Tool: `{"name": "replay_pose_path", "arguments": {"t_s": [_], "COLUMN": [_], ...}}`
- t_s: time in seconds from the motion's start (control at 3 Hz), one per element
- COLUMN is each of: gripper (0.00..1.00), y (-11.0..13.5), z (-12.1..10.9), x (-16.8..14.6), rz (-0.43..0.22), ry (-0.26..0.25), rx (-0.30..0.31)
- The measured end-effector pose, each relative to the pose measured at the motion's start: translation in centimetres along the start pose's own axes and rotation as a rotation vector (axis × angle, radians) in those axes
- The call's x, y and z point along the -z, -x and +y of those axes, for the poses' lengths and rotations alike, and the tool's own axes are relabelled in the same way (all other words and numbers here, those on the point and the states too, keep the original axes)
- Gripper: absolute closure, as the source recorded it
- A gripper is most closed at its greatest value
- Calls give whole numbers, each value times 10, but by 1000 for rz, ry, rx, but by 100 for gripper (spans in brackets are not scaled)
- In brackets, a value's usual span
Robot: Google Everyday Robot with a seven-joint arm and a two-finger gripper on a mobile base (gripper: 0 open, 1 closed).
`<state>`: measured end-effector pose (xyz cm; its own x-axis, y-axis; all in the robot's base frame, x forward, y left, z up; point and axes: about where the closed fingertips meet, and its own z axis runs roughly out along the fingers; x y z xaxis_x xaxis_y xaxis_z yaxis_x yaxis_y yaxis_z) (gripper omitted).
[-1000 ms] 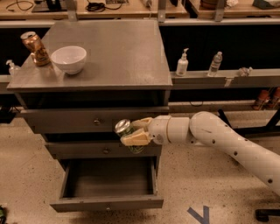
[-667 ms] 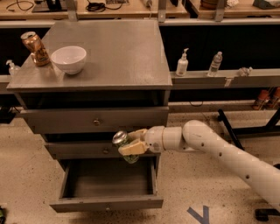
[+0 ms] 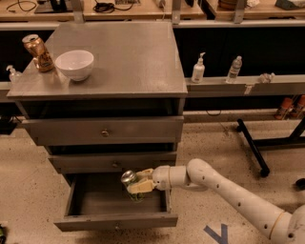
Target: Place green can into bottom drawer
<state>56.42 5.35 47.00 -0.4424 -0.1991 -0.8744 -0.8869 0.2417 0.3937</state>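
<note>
I have the gripper (image 3: 138,183) over the open bottom drawer (image 3: 114,222), fingers clamped on the tilted green can (image 3: 129,181), just below the middle drawer (image 3: 86,163). 1 white bowl (image 3: 75,64) and 1 orange can (image 3: 38,52) stand on the worktop (image 3: 133,57).

Grey metal cabinet (image 3: 124,62) on a speckled beige floor (image 3: 28,190), dim workshop behind.
The gripper (image 3: 137,181) is found low at the cabinet's front, the flat top well above it. The floor is spread below and to both sides of it. Higher up to its right a grey ledge (image 3: 276,86) is seen, a black frame leg (image 3: 251,145) beneath it; wooden benches (image 3: 143,10) are set farthest above.
</note>
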Motion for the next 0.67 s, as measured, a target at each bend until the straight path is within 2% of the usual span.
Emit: {"name": "replay_pose_path", "arguments": {"t_s": [0.33, 0.67], "gripper": [100, 100], "y": [-52, -85], "z": [-15, -28], "x": [-30, -52], "rz": [6, 21], "ry": [32, 37], "rx": [-68, -138]}}
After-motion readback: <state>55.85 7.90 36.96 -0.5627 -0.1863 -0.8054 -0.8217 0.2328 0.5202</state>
